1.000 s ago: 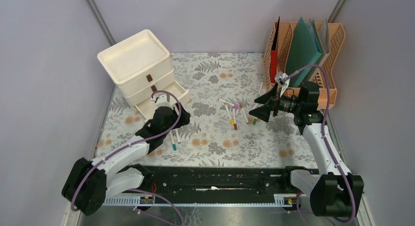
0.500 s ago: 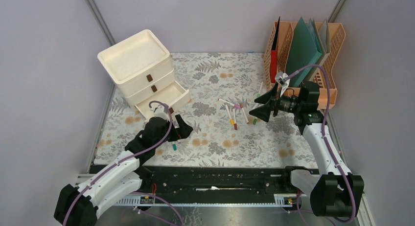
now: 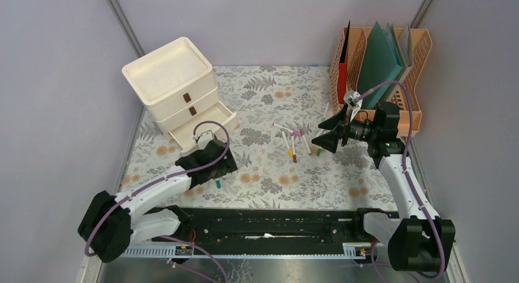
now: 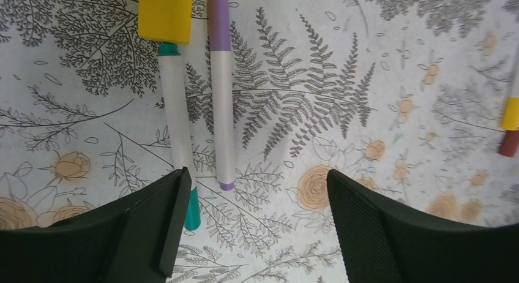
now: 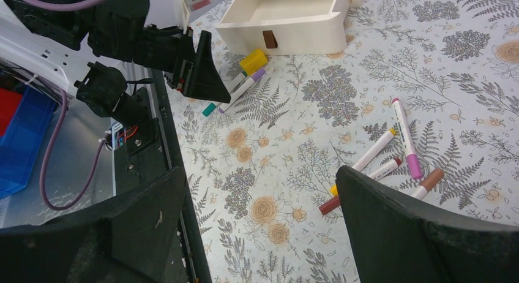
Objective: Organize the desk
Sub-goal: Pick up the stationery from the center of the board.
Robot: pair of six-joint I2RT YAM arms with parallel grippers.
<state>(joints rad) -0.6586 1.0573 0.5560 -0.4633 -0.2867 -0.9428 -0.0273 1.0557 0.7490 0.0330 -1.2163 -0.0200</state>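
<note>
The desk [image 3: 275,93] wears a pale fern-print cloth. My left gripper [image 3: 215,165] hovers open over two white markers in front of the drawer unit. In the left wrist view its gripper [image 4: 257,194] holds nothing. The teal-capped marker [image 4: 176,117] runs under the left finger, and the purple-capped marker [image 4: 221,93] ends just ahead of the gap. A yellow block [image 4: 165,12] lies beyond them. My right gripper [image 3: 321,132] hangs open above the loose marker pile [image 3: 295,142]. Its wrist view shows the gripper [image 5: 260,194] empty, with those markers [image 5: 382,149] on the right.
A cream drawer unit [image 3: 174,87] stands at the back left with its bottom drawer [image 3: 205,125] pulled open. An orange file rack [image 3: 379,68] with folders stands at the back right. The black rail [image 3: 275,225] runs along the near edge.
My left gripper has drawn back from the open drawer toward the near edge and now sits low over the two markers. The right arm has not moved.
</note>
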